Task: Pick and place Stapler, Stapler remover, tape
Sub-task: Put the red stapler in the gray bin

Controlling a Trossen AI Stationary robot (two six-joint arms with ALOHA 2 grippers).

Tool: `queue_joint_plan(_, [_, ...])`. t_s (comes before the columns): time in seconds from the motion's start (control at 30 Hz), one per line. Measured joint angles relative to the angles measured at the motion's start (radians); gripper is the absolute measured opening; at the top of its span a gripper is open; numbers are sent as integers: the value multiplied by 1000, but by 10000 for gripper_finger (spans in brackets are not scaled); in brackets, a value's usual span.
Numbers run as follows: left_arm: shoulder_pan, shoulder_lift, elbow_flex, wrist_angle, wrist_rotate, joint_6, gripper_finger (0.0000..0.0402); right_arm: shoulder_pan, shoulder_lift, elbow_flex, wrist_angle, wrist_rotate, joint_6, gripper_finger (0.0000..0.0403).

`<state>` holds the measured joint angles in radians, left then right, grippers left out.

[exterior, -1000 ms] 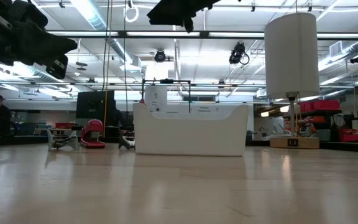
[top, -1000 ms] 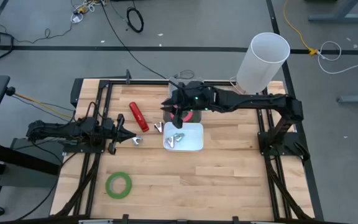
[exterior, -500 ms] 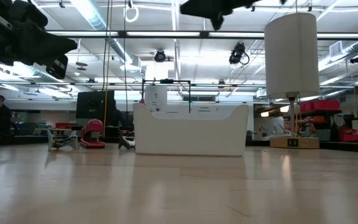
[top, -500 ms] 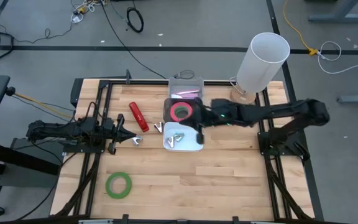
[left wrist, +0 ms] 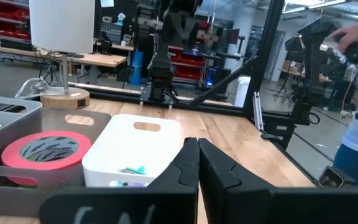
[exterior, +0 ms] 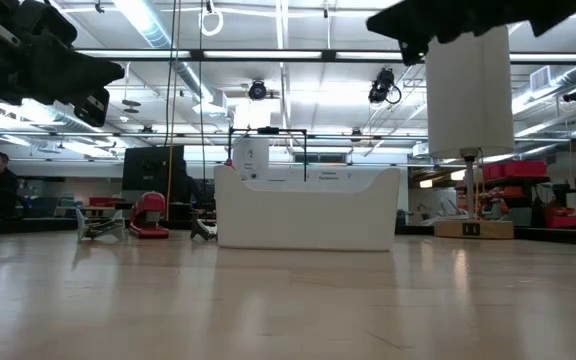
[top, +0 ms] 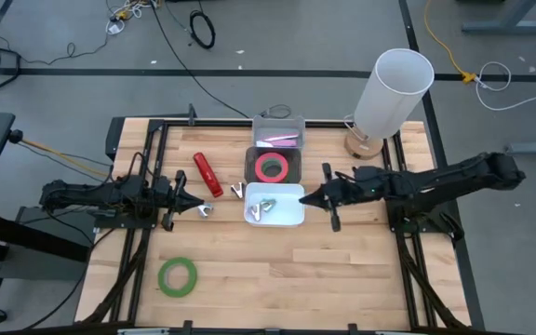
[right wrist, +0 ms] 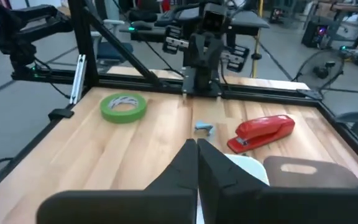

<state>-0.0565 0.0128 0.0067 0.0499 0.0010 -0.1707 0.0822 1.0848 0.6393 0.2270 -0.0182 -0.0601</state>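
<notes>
Red stapler [top: 207, 174] sits left of centre on the counter [top: 277, 270]: rigid, weighty, best pinched across its middle. Right gripper [top: 309, 197] fully closed, empty; left gripper [top: 194, 202] likewise.

A pale wooden desk [top: 249, 279] with a dark frame along its edges carries everything. Directly on it lie a red stapler [top: 207, 174], a small metal staple remover [top: 205, 211] just beside it, a second remover [top: 237, 191] touching the white bin [top: 291, 219], and a roll of green tape [top: 178, 276] well apart near the front edge. Behind the white bin, touching it, sits a grey tray [top: 277, 127] holding red tape [top: 271, 167]. A white lamp [top: 394, 91] stands on its round wooden base at the far right corner
</notes>
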Motion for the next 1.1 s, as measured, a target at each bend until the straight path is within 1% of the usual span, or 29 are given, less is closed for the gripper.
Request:
queue_joint_plan(0.23, [0,0,0,-3,0,0,3,-79,-118,-158,121,1,30,0])
queue_joint_plan(0.5, [0,0,0,-3,0,0,3,-128,-205,-309,165,-21,53,0])
queue_joint_plan(0.7, [0,0,0,-3,0,0,3,-141,-252,-423,279,-18,72,0])
queue_joint_plan(0.8, [0,0,0,-3,0,0,3,-141,-296,-477,325,16,70,0])
queue_joint_plan(0.87, [0,0,0,-3,0,0,3,-141,-328,-504,333,35,71,0])
queue_joint_plan(1.1, [0,0,0,-3,0,0,3,-141,-405,-579,336,36,72,0])
